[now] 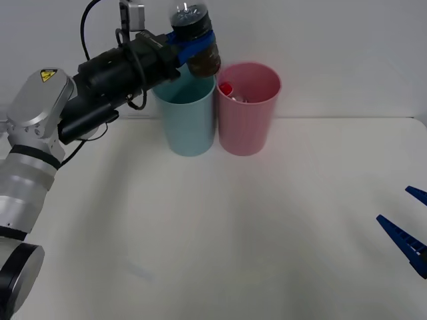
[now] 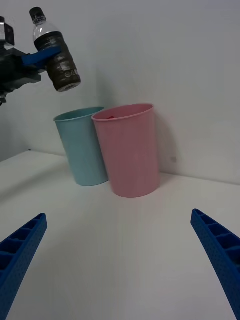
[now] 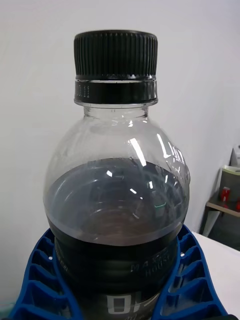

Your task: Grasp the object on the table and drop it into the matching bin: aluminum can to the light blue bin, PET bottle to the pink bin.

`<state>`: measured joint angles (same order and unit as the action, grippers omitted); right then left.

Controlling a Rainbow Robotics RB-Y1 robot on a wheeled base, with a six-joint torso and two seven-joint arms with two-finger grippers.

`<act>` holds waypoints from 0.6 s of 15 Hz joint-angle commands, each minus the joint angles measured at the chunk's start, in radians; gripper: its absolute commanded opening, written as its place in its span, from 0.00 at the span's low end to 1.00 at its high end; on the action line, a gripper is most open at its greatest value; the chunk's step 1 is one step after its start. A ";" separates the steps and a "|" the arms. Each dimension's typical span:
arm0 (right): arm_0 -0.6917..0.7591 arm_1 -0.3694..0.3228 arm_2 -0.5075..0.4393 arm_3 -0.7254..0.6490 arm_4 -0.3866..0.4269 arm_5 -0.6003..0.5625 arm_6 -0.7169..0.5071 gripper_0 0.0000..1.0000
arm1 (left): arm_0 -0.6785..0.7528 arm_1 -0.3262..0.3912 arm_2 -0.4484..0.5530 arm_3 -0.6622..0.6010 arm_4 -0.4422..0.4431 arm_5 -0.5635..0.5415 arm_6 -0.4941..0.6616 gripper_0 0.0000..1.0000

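Note:
My left gripper (image 1: 193,44) is shut on the PET bottle (image 1: 204,62), a small clear bottle with a black cap and a dark label band. It holds the bottle in the air, slightly tilted, above the rims of the two bins. In the front view the bottle hangs over the spot where the light blue bin (image 1: 190,123) meets the pink bin (image 1: 245,117). The right wrist view shows the bottle (image 2: 60,62) high over the light blue bin (image 2: 82,150), beside the pink bin (image 2: 130,155). Blue fingers (image 3: 37,280) clasp the bottle (image 3: 117,195). My right gripper (image 1: 407,230) waits open at the table's right edge.
The two bins stand touching at the back of the white table (image 1: 233,233), close to the wall. A red-capped item (image 1: 225,88) lies inside the pink bin. My left arm (image 1: 100,80) reaches across above the table's back left.

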<state>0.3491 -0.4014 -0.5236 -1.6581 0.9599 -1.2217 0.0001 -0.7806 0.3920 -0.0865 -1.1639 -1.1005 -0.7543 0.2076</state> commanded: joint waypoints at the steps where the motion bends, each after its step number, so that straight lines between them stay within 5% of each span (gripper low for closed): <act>1: 0.000 0.000 0.000 0.000 0.000 0.000 0.000 1.00 | -0.114 -0.045 -0.022 0.159 0.001 0.004 -0.097 0.03; 9: 0.000 0.000 0.000 0.000 0.000 0.000 0.000 1.00 | -0.355 -0.193 -0.047 0.428 -0.071 0.148 -0.165 0.03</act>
<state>0.3491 -0.4014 -0.5236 -1.6581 0.9599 -1.2217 0.0001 -1.1236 0.2125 -0.1337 -0.7441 -1.1671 -0.6303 0.0454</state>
